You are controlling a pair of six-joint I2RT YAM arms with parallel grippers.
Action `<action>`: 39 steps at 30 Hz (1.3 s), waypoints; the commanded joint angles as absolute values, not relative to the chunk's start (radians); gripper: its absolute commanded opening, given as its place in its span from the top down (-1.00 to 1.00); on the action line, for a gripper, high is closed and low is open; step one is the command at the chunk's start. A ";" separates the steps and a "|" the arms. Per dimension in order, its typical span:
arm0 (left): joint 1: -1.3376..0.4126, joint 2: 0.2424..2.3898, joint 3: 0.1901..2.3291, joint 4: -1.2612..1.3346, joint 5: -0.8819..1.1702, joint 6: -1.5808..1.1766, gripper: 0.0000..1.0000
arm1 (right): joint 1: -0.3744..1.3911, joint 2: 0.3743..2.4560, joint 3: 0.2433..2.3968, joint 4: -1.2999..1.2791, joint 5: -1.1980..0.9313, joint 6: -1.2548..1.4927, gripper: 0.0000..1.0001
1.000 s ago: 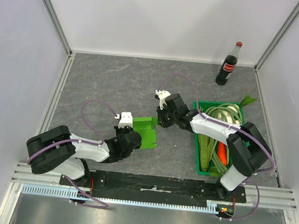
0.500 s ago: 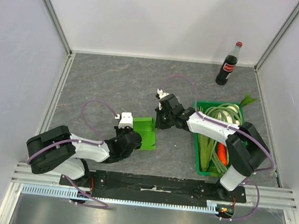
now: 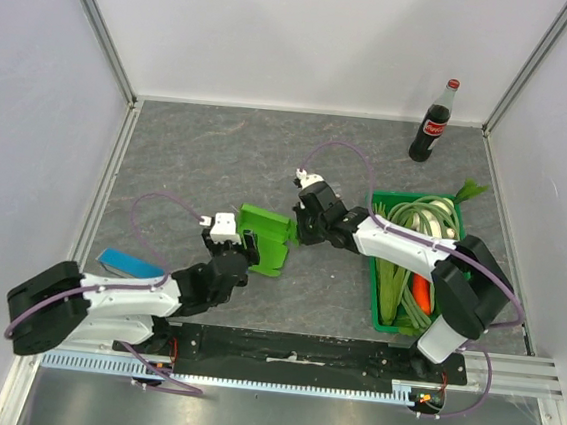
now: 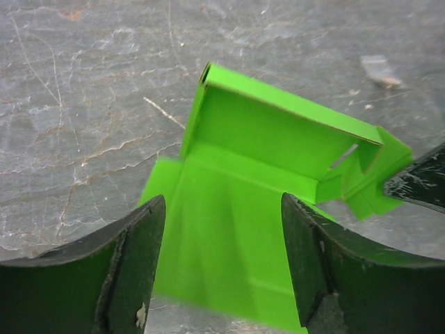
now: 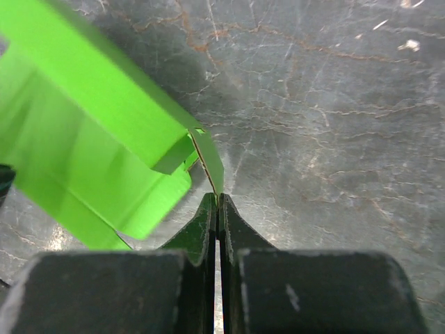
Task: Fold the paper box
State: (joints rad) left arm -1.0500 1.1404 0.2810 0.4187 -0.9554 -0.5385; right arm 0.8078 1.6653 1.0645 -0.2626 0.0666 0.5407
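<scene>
The paper box (image 3: 264,237) is a lime-green card piece with raised flaps, held up over mid-table. My right gripper (image 3: 298,230) is shut on a thin flap at the box's right edge; in the right wrist view the flap (image 5: 211,163) runs into the closed jaws of the right gripper (image 5: 218,200), and the box body (image 5: 83,132) spreads to the left. My left gripper (image 3: 248,250) is open at the box's near-left side. In the left wrist view the left gripper (image 4: 222,209) has its fingers spread, with the paper box (image 4: 257,160) between and beyond them, untouched.
A bright-green crate (image 3: 373,281) of vegetables stands at the right beside the right arm. A cola bottle (image 3: 434,122) stands at the back right. A small blue block (image 3: 123,260) lies at the near left by the left arm. Frame rails run along the walls.
My left gripper opened, let go of the paper box and rose a little as its arm swung out to the left, uncovering the blue block. The right gripper shut on the flap, and the box shifted left.
</scene>
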 commanded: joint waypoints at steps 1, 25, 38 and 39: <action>-1.054 0.929 0.232 0.378 -0.884 -0.569 -0.55 | 0.811 1.589 1.054 -0.233 0.159 0.482 1.00; -0.916 1.419 0.351 0.677 -0.477 -0.633 0.76 | 0.813 1.623 1.086 -0.256 0.190 0.426 1.00; -0.887 1.686 0.356 0.813 -0.342 -0.765 0.96 | 0.815 1.681 1.120 -0.253 0.123 0.670 0.96; -0.887 1.687 0.356 0.824 -0.339 -0.767 0.96 | 0.813 1.684 1.118 -0.253 0.121 0.689 0.95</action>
